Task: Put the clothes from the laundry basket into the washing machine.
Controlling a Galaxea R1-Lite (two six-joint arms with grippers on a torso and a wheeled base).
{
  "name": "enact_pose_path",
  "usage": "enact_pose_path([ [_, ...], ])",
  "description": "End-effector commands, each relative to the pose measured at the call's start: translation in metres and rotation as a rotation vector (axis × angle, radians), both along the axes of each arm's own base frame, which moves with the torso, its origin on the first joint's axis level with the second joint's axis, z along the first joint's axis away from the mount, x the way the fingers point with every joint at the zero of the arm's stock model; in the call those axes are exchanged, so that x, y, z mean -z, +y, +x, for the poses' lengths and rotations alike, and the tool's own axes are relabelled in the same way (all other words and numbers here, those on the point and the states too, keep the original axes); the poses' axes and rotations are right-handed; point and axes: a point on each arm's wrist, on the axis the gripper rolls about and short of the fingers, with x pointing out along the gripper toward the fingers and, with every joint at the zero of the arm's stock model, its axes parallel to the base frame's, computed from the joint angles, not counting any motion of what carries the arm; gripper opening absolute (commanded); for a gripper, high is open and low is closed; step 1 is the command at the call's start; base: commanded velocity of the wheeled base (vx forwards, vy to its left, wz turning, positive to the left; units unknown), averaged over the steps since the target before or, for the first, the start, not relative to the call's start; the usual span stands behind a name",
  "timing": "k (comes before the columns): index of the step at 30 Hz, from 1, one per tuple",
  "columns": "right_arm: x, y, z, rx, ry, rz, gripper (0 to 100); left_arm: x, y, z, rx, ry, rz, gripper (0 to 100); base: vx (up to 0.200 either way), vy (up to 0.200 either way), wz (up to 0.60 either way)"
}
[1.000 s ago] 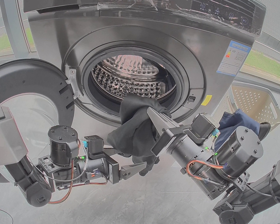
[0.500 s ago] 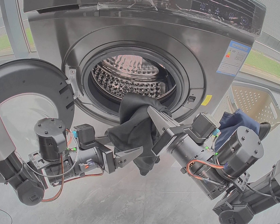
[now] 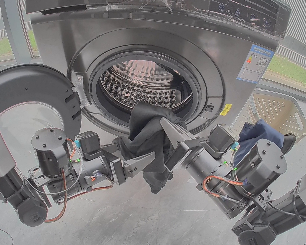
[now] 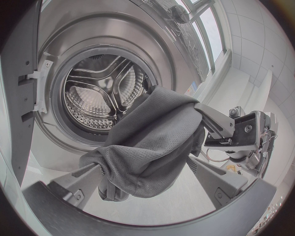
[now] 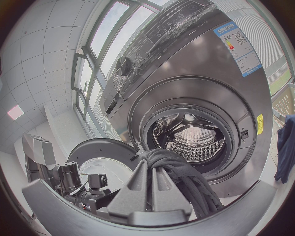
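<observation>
A black garment (image 3: 147,139) hangs in front of the washing machine's (image 3: 221,63) open drum (image 3: 143,84), its upper edge at the door rim. My right gripper (image 3: 163,120) is shut on the garment's upper part; the right wrist view has the fingers (image 5: 139,181) pressed together on the cloth (image 5: 184,175). My left gripper (image 3: 135,151) is open below it, with the garment's lower folds (image 4: 147,153) draped over one finger (image 4: 81,175) and hanging between both. A blue garment (image 3: 257,137) lies over the edge of the beige laundry basket (image 3: 285,113) on the right.
The round machine door (image 3: 26,92) is swung open to the left, just behind my left arm. Grey floor (image 3: 146,225) lies free below both arms. Windows stand behind the machine on both sides.
My left arm has moved up and toward the machine, bringing its open fingers around the garment's hanging lower part. The right gripper has held the garment almost still.
</observation>
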Motion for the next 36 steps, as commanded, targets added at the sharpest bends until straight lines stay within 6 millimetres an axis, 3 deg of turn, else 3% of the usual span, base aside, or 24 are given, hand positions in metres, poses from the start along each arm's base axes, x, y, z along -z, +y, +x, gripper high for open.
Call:
enact_pose_path([
  [1, 0.001, 0.001, 0.000, -0.001, 0.001, -0.003, 0, 0.006, -0.002, 0.002, -0.014, 0.007, 0.005, 100, 0.000, 0.000, 0.00],
  [9, 0.000, 0.003, -0.001, 0.003, 0.001, 0.001, 0, 0.015, -0.008, 0.011, -0.048, 0.004, 0.004, 100, 0.000, 0.000, 0.00],
  [20, 0.001, 0.004, -0.003, -0.003, 0.002, 0.002, 0, 0.010, -0.013, 0.017, -0.093, -0.021, -0.018, 100, 0.000, 0.000, 0.00],
  [21, 0.001, 0.004, -0.003, -0.003, 0.002, 0.002, 0, 0.009, -0.013, 0.018, -0.105, -0.025, -0.023, 0, 0.000, 0.000, 0.00],
  [28, 0.002, 0.004, -0.003, -0.001, 0.006, -0.005, 0, 0.001, -0.011, 0.014, -0.109, -0.059, -0.052, 0, 0.000, 0.000, 0.00],
  [36, 0.018, 0.006, 0.004, 0.021, 0.039, -0.037, 0, -0.026, 0.002, -0.027, -0.057, -0.101, -0.085, 0, 0.000, 0.000, 0.00],
])
